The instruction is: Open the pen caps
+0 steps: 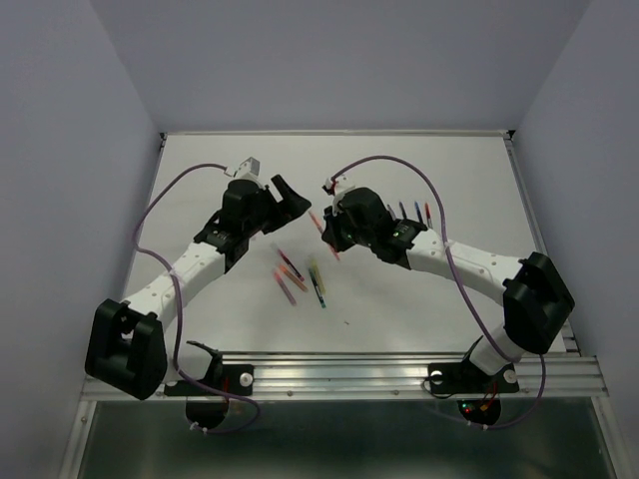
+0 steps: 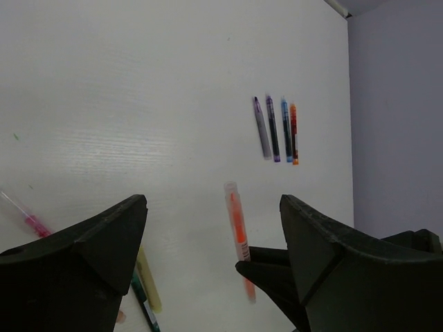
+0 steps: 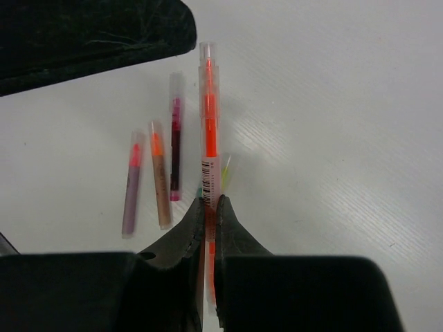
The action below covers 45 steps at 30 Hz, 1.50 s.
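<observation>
Bare tabletop [image 1: 429,309] lies at the lower right and along the top of the overhead frame. Scattered pens [image 1: 300,279] crowd the centre. A row of four pens [image 2: 273,131] lies upper right. The right hand [image 1: 327,232] pinches an orange pen [image 3: 210,124] that juts between the spread fingers of the left hand [image 1: 293,203].

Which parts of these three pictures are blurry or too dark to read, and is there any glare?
Top external view: soft even light, no glare, the loose pens are small and smeared. Left wrist view: the row of four pens is sharp, the orange pen softer, the near jaws black without detail. Right wrist view: the orange pen is crisp, the three pens beyond it slightly soft.
</observation>
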{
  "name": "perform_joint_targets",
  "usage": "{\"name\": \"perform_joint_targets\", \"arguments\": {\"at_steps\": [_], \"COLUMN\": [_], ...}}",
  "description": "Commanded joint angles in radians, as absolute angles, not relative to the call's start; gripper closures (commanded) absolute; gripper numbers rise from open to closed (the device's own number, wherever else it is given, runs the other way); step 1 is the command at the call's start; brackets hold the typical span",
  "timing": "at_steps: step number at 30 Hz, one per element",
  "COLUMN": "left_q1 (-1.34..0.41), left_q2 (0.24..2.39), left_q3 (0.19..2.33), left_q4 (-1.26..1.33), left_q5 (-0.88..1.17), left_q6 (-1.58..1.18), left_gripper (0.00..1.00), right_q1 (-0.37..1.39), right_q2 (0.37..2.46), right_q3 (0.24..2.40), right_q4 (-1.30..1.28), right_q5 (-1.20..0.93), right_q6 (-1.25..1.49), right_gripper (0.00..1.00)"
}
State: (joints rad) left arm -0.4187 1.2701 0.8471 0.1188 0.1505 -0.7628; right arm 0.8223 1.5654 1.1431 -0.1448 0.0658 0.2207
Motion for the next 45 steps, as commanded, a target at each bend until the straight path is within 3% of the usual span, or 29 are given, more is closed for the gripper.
{"name": "perform_joint_targets", "arguments": {"at_steps": [1, 10, 22, 28, 29, 32, 34, 42, 45], "left_q1": [-0.437, -0.454, -0.468, -0.468, -0.468, -0.468, -0.468, -0.471, -0.476], "left_q2": [1.284, 1.312, 1.325, 1.324, 1.324, 1.324, 1.319, 1.287, 1.276], "left_q3": [0.893, 0.904, 0.900, 0.900, 0.900, 0.897, 0.894, 0.871, 0.868], "left_q4": [0.187, 0.199, 0.219, 0.221, 0.221, 0.227, 0.230, 0.249, 0.249], "left_q5": [0.169, 0.173, 0.190, 0.183, 0.183, 0.184, 0.183, 0.158, 0.147], "left_q6": [-0.775, -0.775, -0.781, -0.785, -0.790, -0.792, -0.799, -0.818, -0.819], "left_gripper": [0.14, 0.37, 0.49, 0.71, 0.81, 1.00, 1.00, 1.00, 1.00], "right_q1": [0.825, 0.825, 0.825, 0.825, 0.825, 0.825, 0.825, 0.825, 0.825], "right_q2": [1.534, 1.520, 1.548, 1.555, 1.555, 1.557, 1.559, 1.580, 1.601], "right_q3": [1.152, 1.169, 1.210, 1.216, 1.215, 1.212, 1.212, 1.219, 1.239], "right_q4": [-0.084, -0.072, -0.049, -0.049, -0.049, -0.049, -0.049, -0.051, -0.051], "right_q5": [-0.034, -0.046, -0.054, -0.058, -0.058, -0.058, -0.054, -0.023, -0.021], "right_q6": [0.206, 0.218, 0.216, 0.212, 0.210, 0.207, 0.206, 0.195, 0.186], "right_gripper": [0.99, 0.99, 0.99, 0.99, 0.99, 0.99, 0.99, 0.57, 0.55]}}
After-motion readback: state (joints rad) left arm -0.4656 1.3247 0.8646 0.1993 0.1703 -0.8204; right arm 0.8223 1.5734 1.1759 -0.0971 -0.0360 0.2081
